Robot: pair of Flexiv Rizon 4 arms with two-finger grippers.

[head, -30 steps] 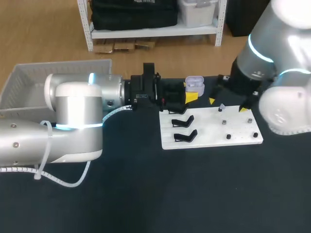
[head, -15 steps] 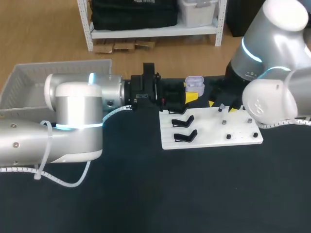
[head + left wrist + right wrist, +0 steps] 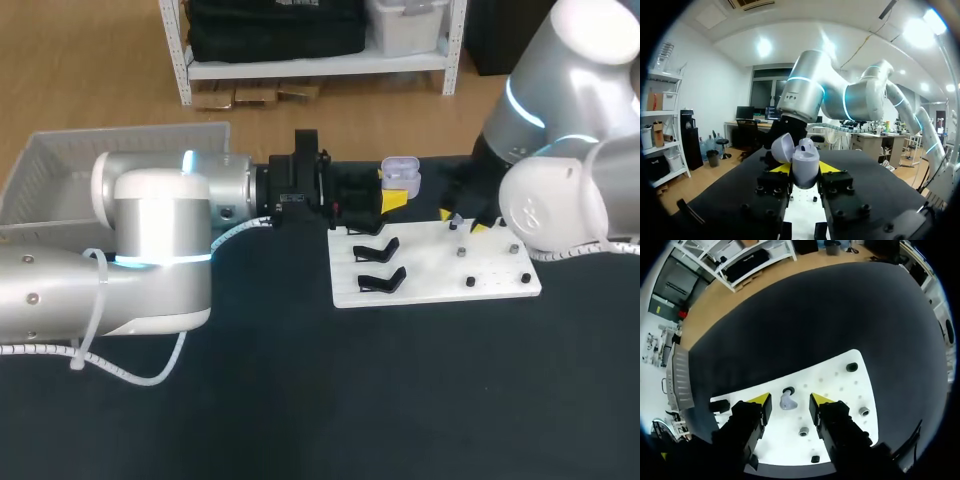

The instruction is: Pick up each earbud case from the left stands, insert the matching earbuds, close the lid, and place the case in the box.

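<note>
Our left gripper [image 3: 805,171] grips one open case [image 3: 801,159]; right gripper [image 3: 788,398], half open, hangs over one earbud [image 3: 787,402]; two stands [image 3: 378,248] near counter's [image 3: 400,400] far edge.

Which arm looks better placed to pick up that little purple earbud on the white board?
Right. The right gripper hangs open over the earbud on the white board, one finger on either side. The left gripper is occupied, shut on the open case.

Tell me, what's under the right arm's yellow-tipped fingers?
A lavender earbud on the white board, in the gap between the open fingers. The board beneath the fingers is visible.
</note>
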